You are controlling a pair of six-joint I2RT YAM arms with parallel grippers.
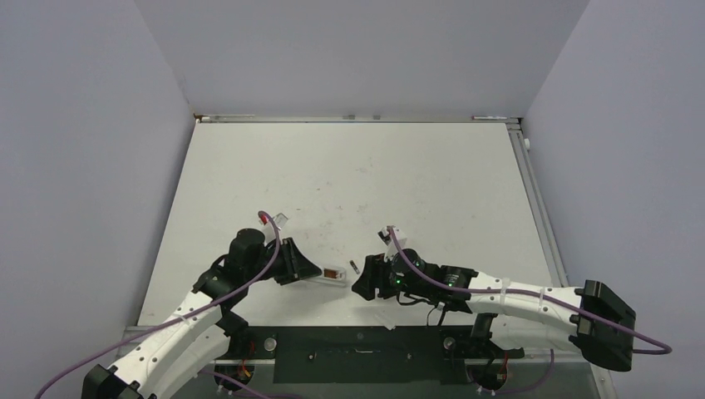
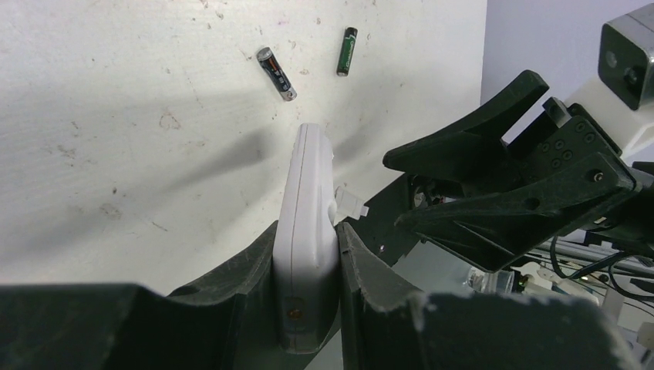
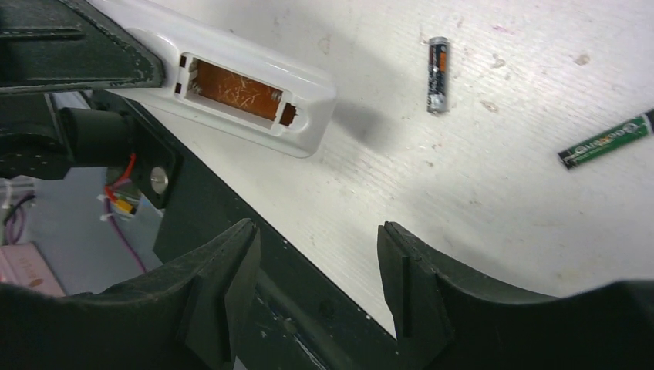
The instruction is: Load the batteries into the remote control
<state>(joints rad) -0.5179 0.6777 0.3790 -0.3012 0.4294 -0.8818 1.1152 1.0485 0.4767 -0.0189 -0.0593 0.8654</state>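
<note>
I have the left gripper (image 2: pixel 307 248) clenched on the remote control (image 2: pixel 308 204), its fingers pressing the two broad faces near one end. That stands the remote on its long edge, close to the near edge of the table (image 1: pixel 357 174) and left of the middle. The free end points toward the other arm. I cannot tell whether that end touches the table or hangs just above it.

I judge the hold is meant to steady the body and turn the battery bay (image 3: pixel 231 89) out to the side, where the right arm can reach it. From the right wrist the bay shows open, with a bare orange-brown floor and nothing in it.

The right gripper (image 3: pixel 318 239) is released, its jaws spread with nothing between them. It hangs low over the near edge of the table, just beside the remote's free end.

Both batteries lie flat on the table just past that end. The black battery (image 3: pixel 437 75) is nearer the remote and the green battery (image 3: pixel 605 142) further out. They lie apart, and neither touches the remote.

The loading has not begun. The spread jaws suit a pick of the black one, and I would watch for it rolling.
</note>
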